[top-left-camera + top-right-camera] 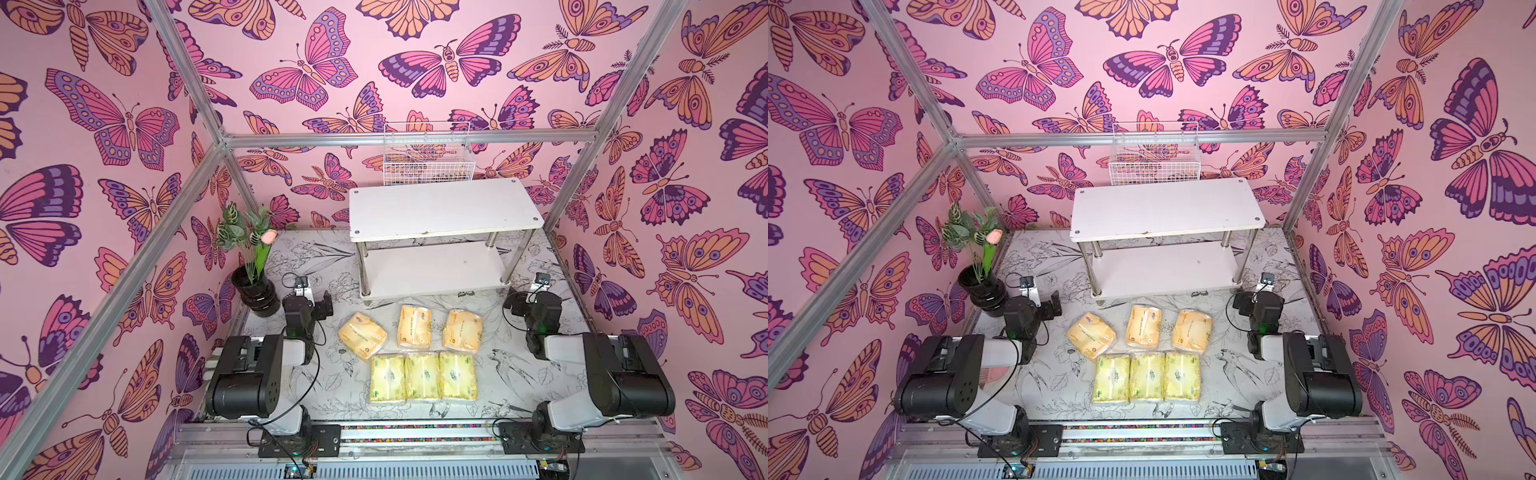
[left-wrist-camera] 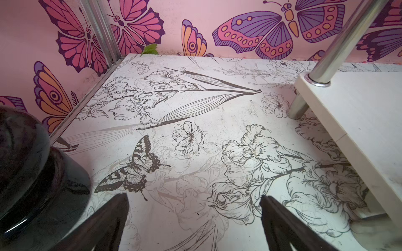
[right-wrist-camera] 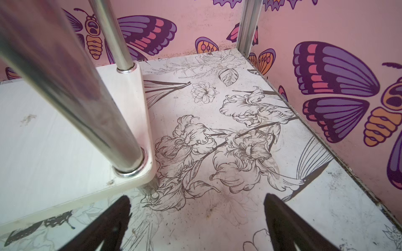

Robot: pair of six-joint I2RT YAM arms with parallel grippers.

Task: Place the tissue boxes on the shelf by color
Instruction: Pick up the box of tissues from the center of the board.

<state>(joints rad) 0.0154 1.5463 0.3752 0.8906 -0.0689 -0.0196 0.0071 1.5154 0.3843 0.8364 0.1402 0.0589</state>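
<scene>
Near row: 3 pale yellow-green tissue packs (image 1: pixel 423 376), side by side and touching, long axes running near-to-far. Next row: 3 orange-yellow tissue packs (image 1: pixel 414 326), set apart, the left one skewed. Flanking that row, the left gripper (image 2: pixel 193 196) and right gripper (image 3: pixel 196 196) are both spread wide, holding nothing, and face away. Every pack therefore lies behind and inward of them, each outer pack nearer its own side's arm. Farthest: shelf (image 1: pixel 444 208), no pack on it yet.

Pink butterfly-print walls (image 1: pixel 374 50), aluminium frame bars (image 1: pixel 311 140), white tabletop (image 1: pixel 299 257) with inked flowers.
</scene>
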